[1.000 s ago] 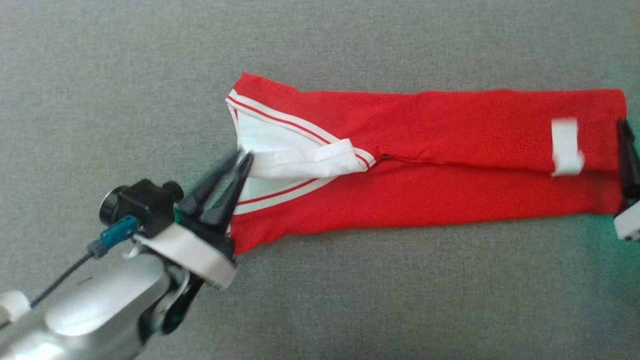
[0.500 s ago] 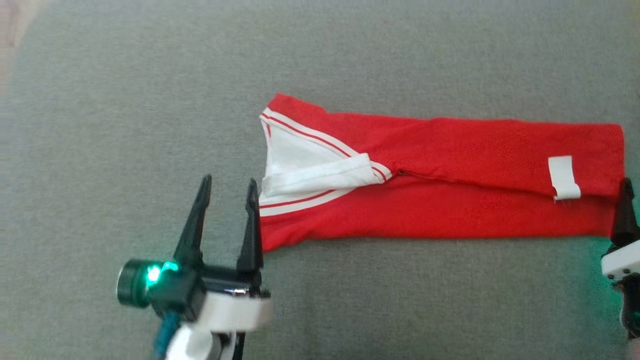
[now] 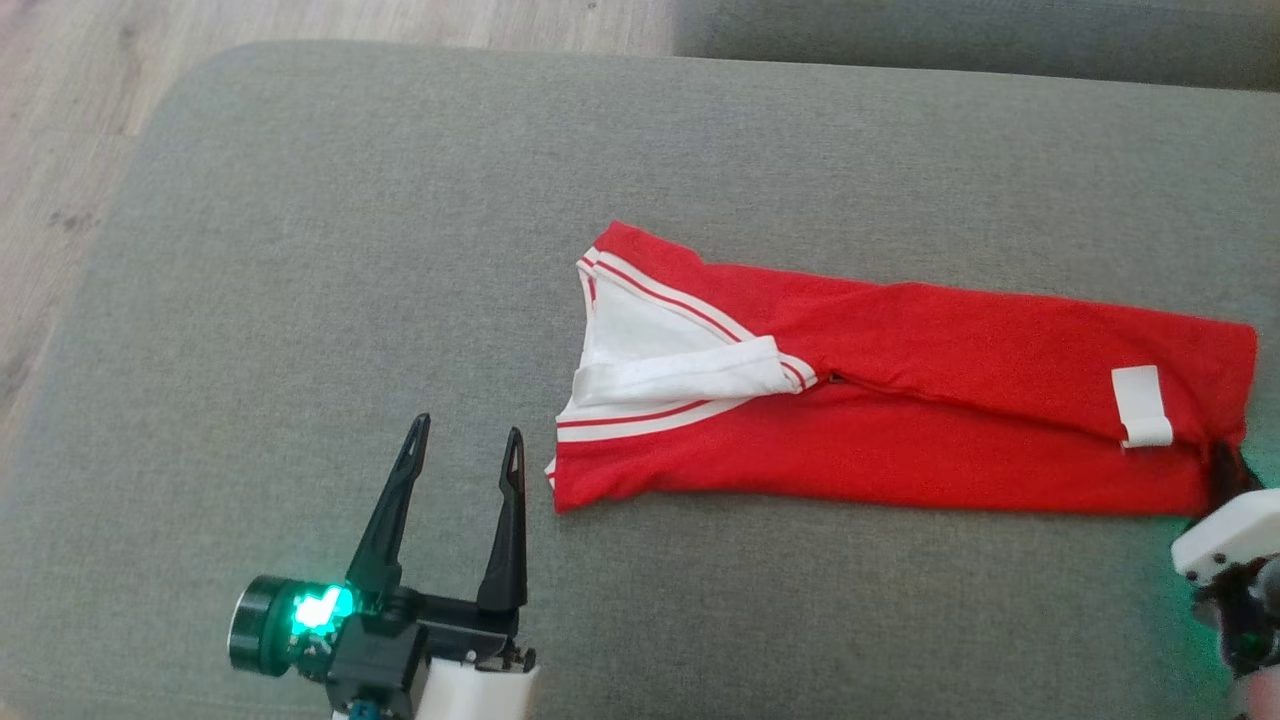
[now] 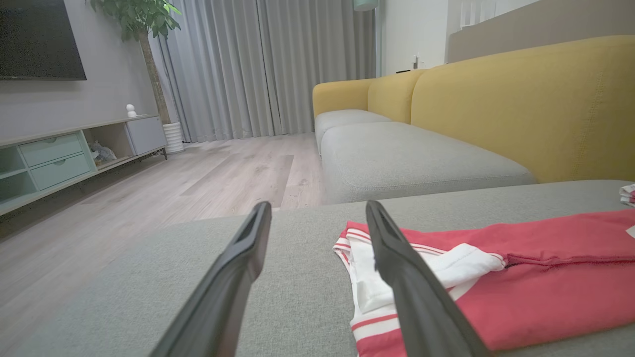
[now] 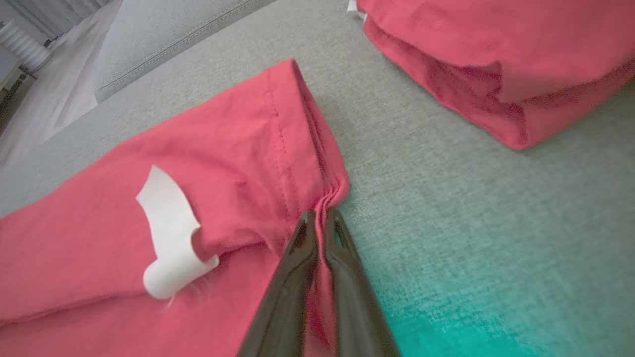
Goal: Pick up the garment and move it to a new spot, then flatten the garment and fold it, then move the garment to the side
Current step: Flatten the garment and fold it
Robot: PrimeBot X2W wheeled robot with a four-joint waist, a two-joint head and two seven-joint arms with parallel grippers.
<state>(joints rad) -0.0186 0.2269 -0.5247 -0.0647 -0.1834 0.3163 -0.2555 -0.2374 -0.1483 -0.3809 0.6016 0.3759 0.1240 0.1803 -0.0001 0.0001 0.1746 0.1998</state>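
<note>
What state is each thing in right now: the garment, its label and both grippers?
Red garment: folded lengthwise, lying flat on the grey cushion.
White label: free end curled up.
Left gripper: open, apart from the garment.
Right gripper: shut, pinching the garment's bunched edge.

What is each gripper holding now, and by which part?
The right gripper pinches the red garment at its hem edge; the left gripper is open and empty.

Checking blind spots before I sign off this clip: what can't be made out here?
Head view: right gripper cut by the right edge, jaws unreadable there.
Right wrist view: second red cloth cut by top and right edges.
White label on the garment: any print too small, both views.
</note>
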